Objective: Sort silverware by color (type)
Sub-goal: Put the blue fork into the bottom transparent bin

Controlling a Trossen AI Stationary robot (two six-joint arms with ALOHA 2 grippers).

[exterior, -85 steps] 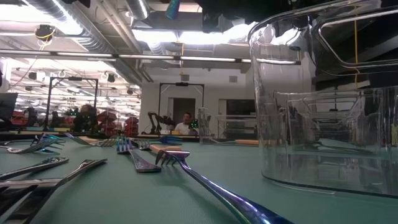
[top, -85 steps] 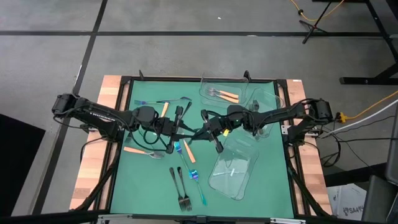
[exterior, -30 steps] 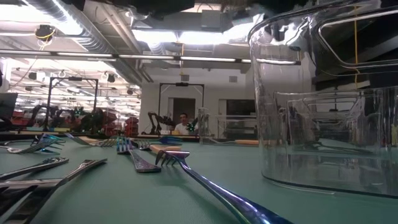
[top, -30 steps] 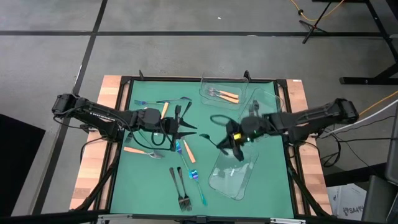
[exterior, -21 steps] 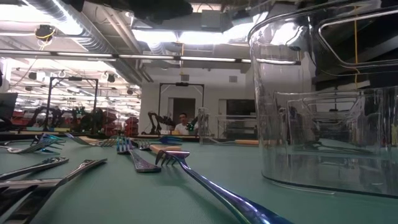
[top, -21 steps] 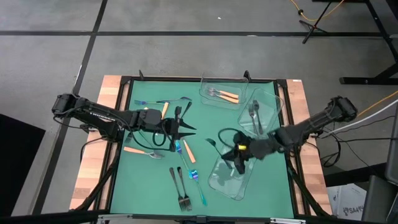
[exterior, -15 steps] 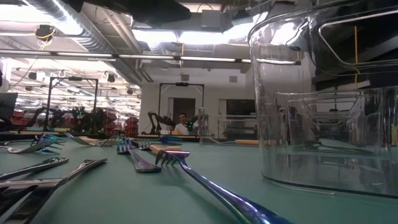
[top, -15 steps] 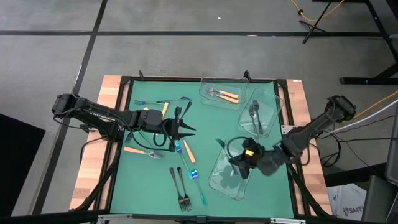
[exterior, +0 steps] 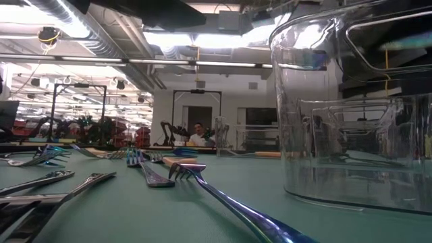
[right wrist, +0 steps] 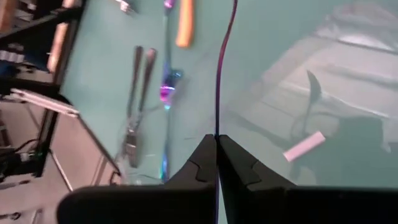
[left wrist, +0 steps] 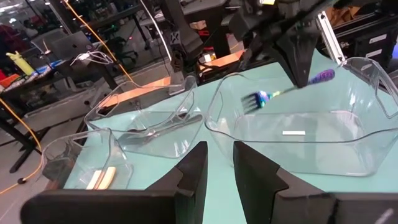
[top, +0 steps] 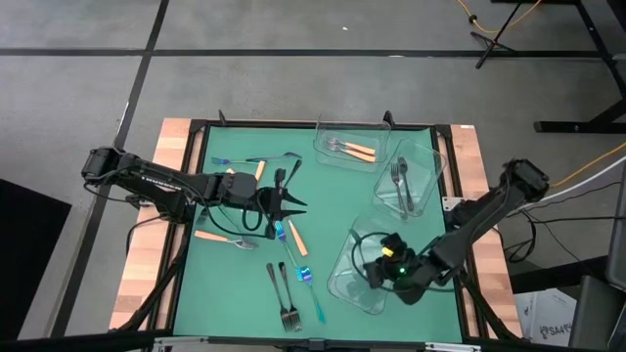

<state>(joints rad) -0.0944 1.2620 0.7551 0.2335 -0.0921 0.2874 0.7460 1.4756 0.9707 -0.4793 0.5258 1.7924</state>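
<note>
My right gripper (top: 377,270) hangs over the near clear tray (top: 344,284), shut on an iridescent blue fork (left wrist: 273,93). The left wrist view shows that fork held above the tray's floor. My left gripper (top: 287,209) waits open near the table's middle, over loose forks. Orange-handled forks (top: 217,237), dark forks (top: 284,288) and blue forks (top: 313,293) lie flat on the green mat. The far tray (top: 323,132) holds orange-handled forks. The right-hand tray (top: 425,156) holds dark forks (top: 399,184). My right gripper pinches the blue fork's handle (left wrist: 311,79) between its two fingers (left wrist: 297,59), nearer the handle's free end than the head (left wrist: 254,100). The fingers come from above and lie across it. The fork is lifted clear and roughly level above the near tray; the handle (right wrist: 217,93) shows edge-on.
A white label (top: 364,270) lies on the near tray's floor. In the low view a blue fork (exterior: 223,197) and dark forks (exterior: 54,181) lie close to the near edge, and the tray's wall (exterior: 351,115) rises on the right. Bare mat lies left of the near forks.
My right gripper has carried the blue fork from the table's middle toward the near right, ending over the near tray, still shut on it. The arm has swung round as it went. My left gripper has come down slightly and stayed there.
</note>
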